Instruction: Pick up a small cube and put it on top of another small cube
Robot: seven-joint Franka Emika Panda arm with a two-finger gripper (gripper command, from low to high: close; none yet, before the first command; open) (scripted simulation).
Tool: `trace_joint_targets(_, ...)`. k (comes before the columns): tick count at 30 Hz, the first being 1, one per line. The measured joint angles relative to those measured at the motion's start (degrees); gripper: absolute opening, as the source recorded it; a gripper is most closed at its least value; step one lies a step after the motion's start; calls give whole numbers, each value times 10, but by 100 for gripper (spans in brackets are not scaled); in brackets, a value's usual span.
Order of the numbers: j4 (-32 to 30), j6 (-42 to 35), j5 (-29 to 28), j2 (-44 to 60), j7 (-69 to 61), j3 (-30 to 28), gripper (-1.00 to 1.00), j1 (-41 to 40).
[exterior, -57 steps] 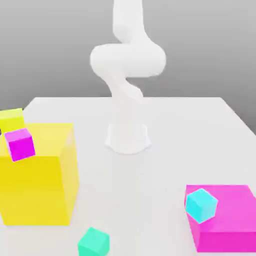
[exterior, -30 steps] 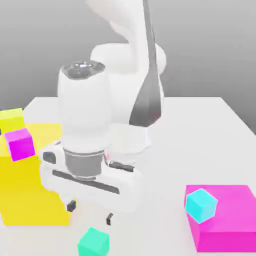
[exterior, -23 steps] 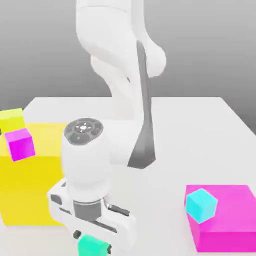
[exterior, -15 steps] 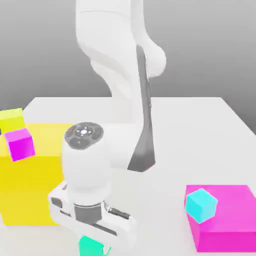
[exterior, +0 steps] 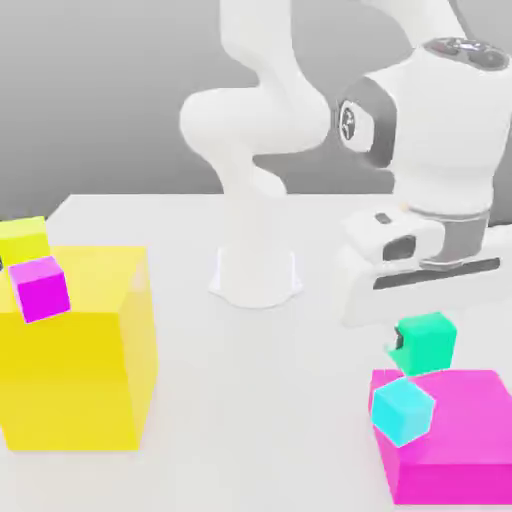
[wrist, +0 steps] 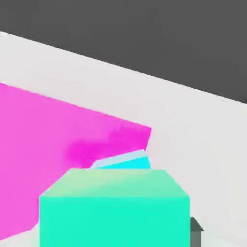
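The small teal-green cube (exterior: 427, 342) hangs in the air under my gripper (exterior: 424, 345), which is shut on it at the exterior view's right. It is a little above and slightly behind the small light cyan cube (exterior: 403, 410), which rests on a big magenta block (exterior: 460, 440). In the hand view the teal cube (wrist: 114, 212) sits close to the camera, with a strip of the cyan cube (wrist: 126, 161) showing just past it on the magenta block (wrist: 53, 140). One dark fingertip (wrist: 195, 230) shows beside the teal cube.
A big yellow block (exterior: 75, 350) stands at the exterior view's left with a small magenta cube (exterior: 41, 288) on it and a small lime-yellow cube (exterior: 23, 240) behind. The arm's white base (exterior: 256, 275) stands at the table's middle back.
My gripper shut on the teal cube near the table's front, lifted it, and carried it to the exterior view's right, above the cyan cube on the magenta block.
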Motion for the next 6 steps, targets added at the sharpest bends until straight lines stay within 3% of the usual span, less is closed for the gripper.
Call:
trace_joint_targets(1, -4, 22, -7, 18, 4, -1, 100, 0)
trace_joint_targets(6, -4, 22, -7, 18, 4, -1, 100, 0)
